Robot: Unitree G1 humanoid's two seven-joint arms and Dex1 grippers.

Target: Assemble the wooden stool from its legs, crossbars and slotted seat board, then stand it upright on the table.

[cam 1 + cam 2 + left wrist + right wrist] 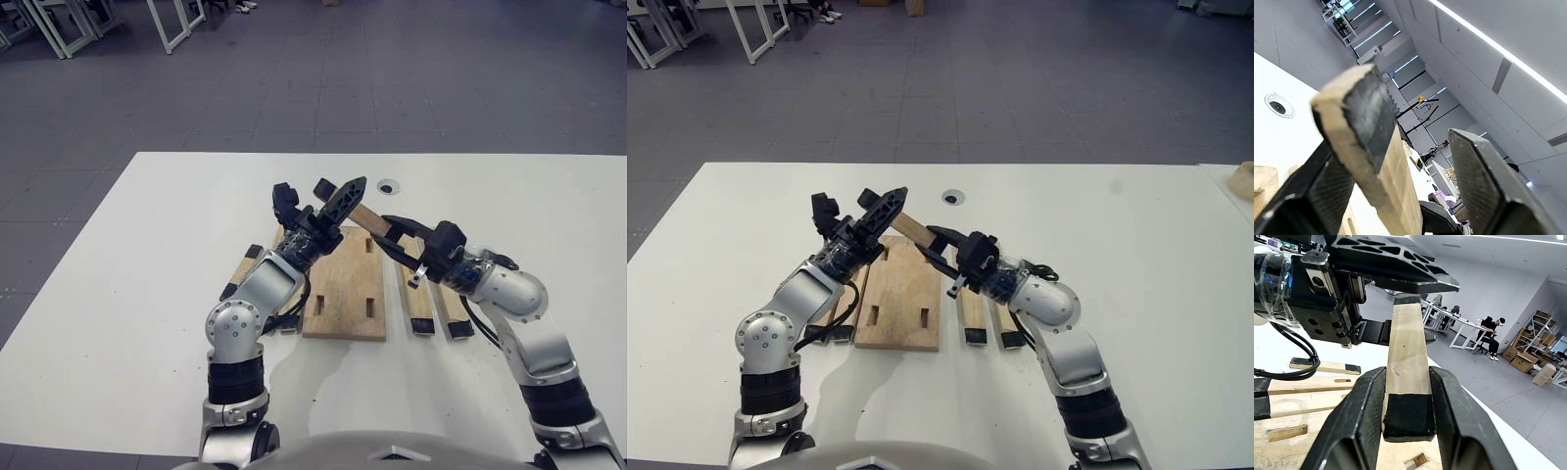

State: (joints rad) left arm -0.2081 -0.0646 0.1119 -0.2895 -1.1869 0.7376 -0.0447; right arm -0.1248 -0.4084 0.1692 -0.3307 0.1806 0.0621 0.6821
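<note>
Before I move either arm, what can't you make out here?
- Left-side pieces by the seat board: the left arm covers most of them in the eye views; count unclear.
- Right-side pieces: far ends behind the right end effector, eye views.
- Held crossbar, far tip: in the right wrist view, a finger of the left end effector covers it.

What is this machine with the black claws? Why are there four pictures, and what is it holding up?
It is a robot with two arms. Each arm ends in a two-finger claw called a gripper. Two pictures come from cameras in its head, looking down at a white table. The other two come from cameras on its wrists, so the claws look huge there. On the table lies a flat seat board with slots, and loose wooden sticks lie beside it. These are parts for a stool. The right gripper pinches one wooden crossbar above the board. The left gripper sits open around the crossbar's other end.
</note>
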